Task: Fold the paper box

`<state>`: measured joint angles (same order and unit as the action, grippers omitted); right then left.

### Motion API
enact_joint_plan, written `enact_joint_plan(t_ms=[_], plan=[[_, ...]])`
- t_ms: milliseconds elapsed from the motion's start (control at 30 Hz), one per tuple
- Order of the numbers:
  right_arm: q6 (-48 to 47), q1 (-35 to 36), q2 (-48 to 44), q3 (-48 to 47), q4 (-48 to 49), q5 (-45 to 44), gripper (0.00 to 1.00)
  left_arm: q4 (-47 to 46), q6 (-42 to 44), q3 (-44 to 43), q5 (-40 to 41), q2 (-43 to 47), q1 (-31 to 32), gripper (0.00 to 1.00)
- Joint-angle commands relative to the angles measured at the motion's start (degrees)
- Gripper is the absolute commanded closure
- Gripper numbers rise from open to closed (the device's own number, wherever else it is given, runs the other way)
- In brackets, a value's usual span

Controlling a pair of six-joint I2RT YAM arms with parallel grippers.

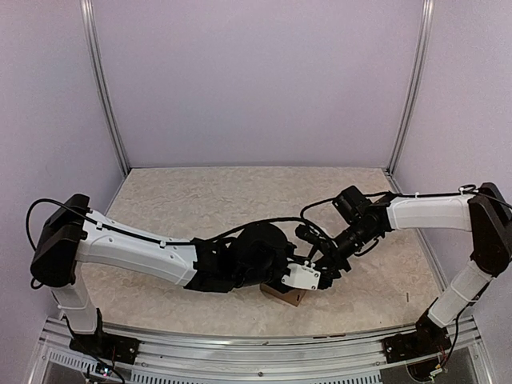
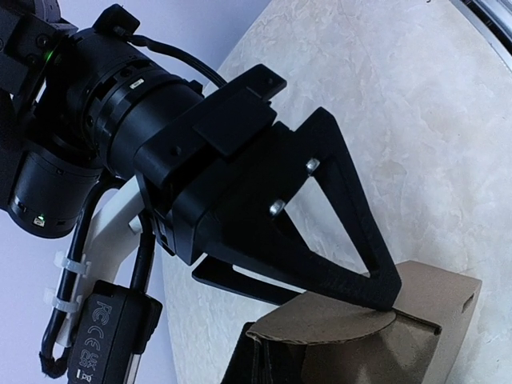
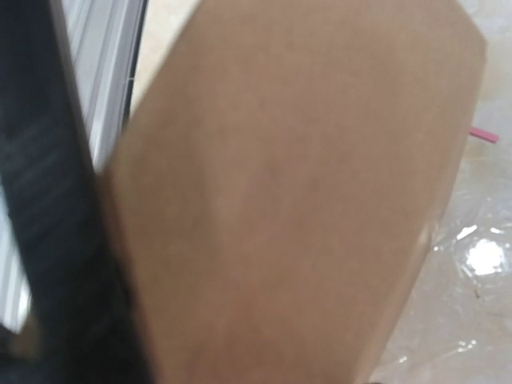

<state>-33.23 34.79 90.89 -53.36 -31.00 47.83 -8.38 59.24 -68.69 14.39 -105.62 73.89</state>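
Paper box [image 2: 432,320] sits right under my right gripper [image 2: 344,294]; jaws astride its rounded flap, grip unclear; left gripper [image 1: 272,268] closed, just beside.

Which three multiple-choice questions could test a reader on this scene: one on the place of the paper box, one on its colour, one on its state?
1. Where on the table is the paper box?
A. centre, near the front edge
B. far left corner
C. against the back wall

2. What colour is it?
A. white
B. brown
C. blue

3. What is its state?
A. flat sheet
B. torn in two
C. partly folded, walls raised

Answers: 1 A, the top view shows it there; 2 B, both wrist views show brown card; 3 C, the left wrist view shows standing walls.
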Motion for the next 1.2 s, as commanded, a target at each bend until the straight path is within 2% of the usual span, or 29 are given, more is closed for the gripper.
enact_joint_plan(t_ms=[0,267,367,500,567,633,667,867,1167], plan=[[1.9,0.6,1.0,-1.7,0.7,2.6,0.44,10.6,0.5,2.4,-2.5,-3.9,-0.3,1.0],[6.0,0.2,3.1,-2.5,2.7,-1.0,0.46,11.1,0.5,2.7,-3.2,-4.4,-0.1,1.0],[3.7,-0.5,3.2,-2.9,0.3,-0.5,0.45,11.0,-0.1,3.4,-3.1,-4.4,0.3,1.0],[-4.2,-1.8,2.5,-2.7,-5.7,0.9,0.41,10.2,-0.6,5.2,-2.3,-3.8,0.8,1.0],[-5.9,-3.4,2.3,-2.4,-7.8,2.0,0.27,9.3,-0.5,6.4,-2.0,-3.3,1.0,1.0],[-6.9,-5.4,1.7,-2.5,-9.2,3.9,0.03,8.0,0.1,7.9,-1.1,-2.9,1.4,1.0],[-7.6,-6.3,1.2,-2.4,-9.8,4.6,0.01,6.8,0.6,8.7,-0.6,-2.9,1.6,1.0],[-7.6,-9.2,-1.9,-2.0,-9.4,5.3,0.0,4.2,1.5,10.8,0.6,-2.6,2.0,1.0],[-6.5,-9.3,-2.7,-1.7,-8.2,4.7,0.0,3.3,3.5,9.8,1.4,-2.8,1.9,1.0]])
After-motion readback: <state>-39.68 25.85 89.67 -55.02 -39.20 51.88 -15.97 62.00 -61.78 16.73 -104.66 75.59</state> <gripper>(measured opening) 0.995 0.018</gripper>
